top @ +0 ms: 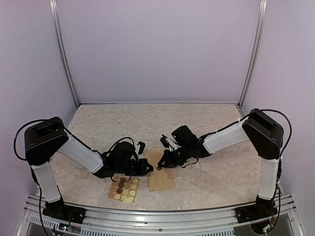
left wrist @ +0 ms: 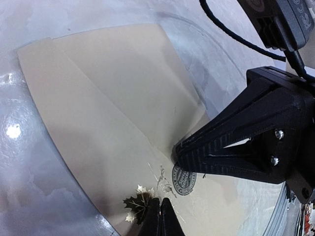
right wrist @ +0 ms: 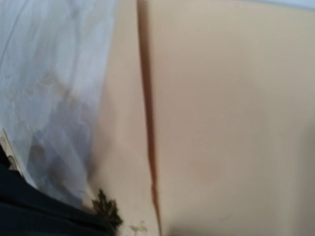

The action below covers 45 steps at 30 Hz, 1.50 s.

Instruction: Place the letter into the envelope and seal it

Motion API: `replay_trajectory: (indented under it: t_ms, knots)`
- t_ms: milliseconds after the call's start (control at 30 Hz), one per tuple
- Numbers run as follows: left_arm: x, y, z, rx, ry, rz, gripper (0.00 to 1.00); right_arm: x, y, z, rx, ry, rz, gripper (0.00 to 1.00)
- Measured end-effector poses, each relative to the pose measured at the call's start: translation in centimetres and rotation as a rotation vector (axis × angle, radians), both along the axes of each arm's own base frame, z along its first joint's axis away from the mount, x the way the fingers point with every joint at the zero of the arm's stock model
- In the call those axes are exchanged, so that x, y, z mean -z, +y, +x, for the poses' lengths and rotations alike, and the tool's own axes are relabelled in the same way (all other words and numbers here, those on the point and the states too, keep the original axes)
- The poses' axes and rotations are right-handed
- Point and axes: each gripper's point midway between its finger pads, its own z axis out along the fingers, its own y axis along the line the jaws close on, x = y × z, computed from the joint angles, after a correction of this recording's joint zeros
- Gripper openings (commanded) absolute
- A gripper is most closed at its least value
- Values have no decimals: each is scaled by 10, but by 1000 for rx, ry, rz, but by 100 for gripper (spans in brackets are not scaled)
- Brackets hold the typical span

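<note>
Speckled table (top: pixel 211 123); top view: sticker sheet (top: pixel 124 188); left wrist: seal (left wrist: pixel 184 181) on envelope (left wrist: pixel 108 98).

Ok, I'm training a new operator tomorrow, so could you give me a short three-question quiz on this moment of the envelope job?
1. True or false: a round seal sticker sits on the envelope.
2. Pick one. In the top view, the sticker sheet lies: A) on the far side of the envelope; B) beside the envelope, on the robot's left; C) on top of the envelope.
3. Fill in the blank: the left gripper and the right gripper both have their jaws ____.

Key: 1 true; 2 B; 3 shut.
</note>
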Motion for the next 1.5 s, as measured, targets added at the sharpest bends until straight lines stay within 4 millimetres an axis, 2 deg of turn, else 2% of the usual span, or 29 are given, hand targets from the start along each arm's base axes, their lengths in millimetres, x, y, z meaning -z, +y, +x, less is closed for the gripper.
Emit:
replay_trajectory:
  t_ms: [500,567,633,700,767,833,867,967,1067,1133,1167,1267,1333,1400,1433,1500]
  knots:
    - [-1,1,0,-5,0,8,0,-3,-24,-8,34,-11,-24,0]
    - [-2,3,0,-9,0,14,6,-6,-29,-9,42,-20,-34,1]
    - [-5,6,0,-18,-4,29,14,-13,-35,-11,50,-38,-39,13]
    - [-13,10,2,-30,-19,45,28,-28,-40,-11,53,-72,-26,33]
    - [-31,14,7,-50,-58,55,47,-53,-42,-9,57,-121,6,57]
    - [-60,18,16,-88,-118,42,66,-78,-44,-5,64,-174,42,77]
    - [-76,20,20,-100,-155,32,71,-92,-46,-3,64,-214,58,82]
    - [-125,33,36,-152,-257,-14,81,-122,-53,5,78,-294,91,90]
    - [-158,65,66,-248,-341,-2,85,-137,-70,22,113,-363,84,94]
    - [-166,99,92,-335,-379,41,85,-138,-88,39,154,-399,59,94]
    - [-166,120,105,-382,-387,68,86,-135,-102,50,182,-416,38,95]
    - [-164,200,137,-548,-410,147,88,-125,-149,77,275,-446,-28,95]
    - [-163,248,142,-641,-423,186,92,-119,-191,96,357,-462,-76,95]
    - [-163,294,138,-730,-440,218,94,-119,-239,111,457,-488,-113,95]
    - [-165,316,134,-778,-458,232,95,-120,-256,115,492,-500,-124,95]
    - [-171,349,126,-852,-501,252,95,-127,-302,121,589,-545,-152,96]
